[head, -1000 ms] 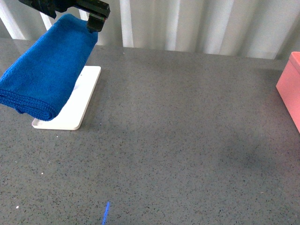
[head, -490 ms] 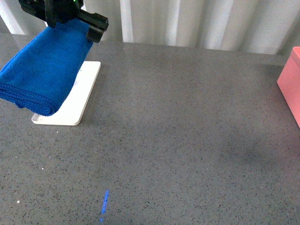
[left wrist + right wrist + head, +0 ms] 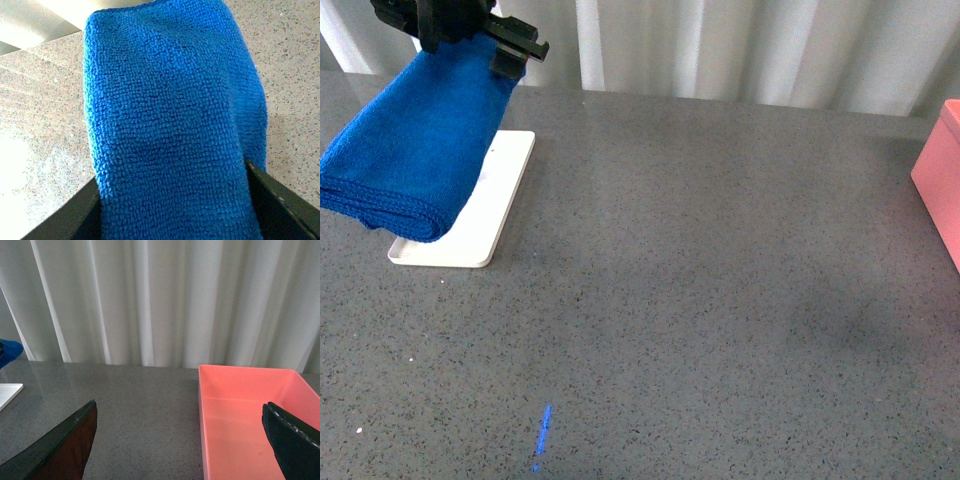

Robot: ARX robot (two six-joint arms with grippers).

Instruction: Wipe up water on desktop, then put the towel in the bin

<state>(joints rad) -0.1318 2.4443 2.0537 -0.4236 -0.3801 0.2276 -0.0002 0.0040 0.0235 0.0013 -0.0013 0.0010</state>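
Speckled grey desktop (image 3: 720,300); towel (image 3: 415,140) held aloft at its far-left corner
Its upper fold sits pinched in the left gripper (image 3: 470,40), so it drapes clear over the white tray (image 3: 490,215); the right gripper (image 3: 175,445) hangs spread and empty, facing the bin (image 3: 250,385).

Soft, even light fills the front view. The dark grey speckled stone desktop (image 3: 720,250) shows only a faint broad shadow at lower right and a pale sheen near the frame's top. The bright blue fluffy microfibre towel (image 3: 420,150) shades the white rectangular tray (image 3: 490,220) under it. In the left wrist view the stone is overexposed, nearly white, but the towel's fibres are crisp. In the right wrist view the fingers (image 3: 55,450) of the right gripper (image 3: 179,407) are dark, blurred silhouettes, and the salmon-pink plastic bin (image 3: 250,410) looks saturated.
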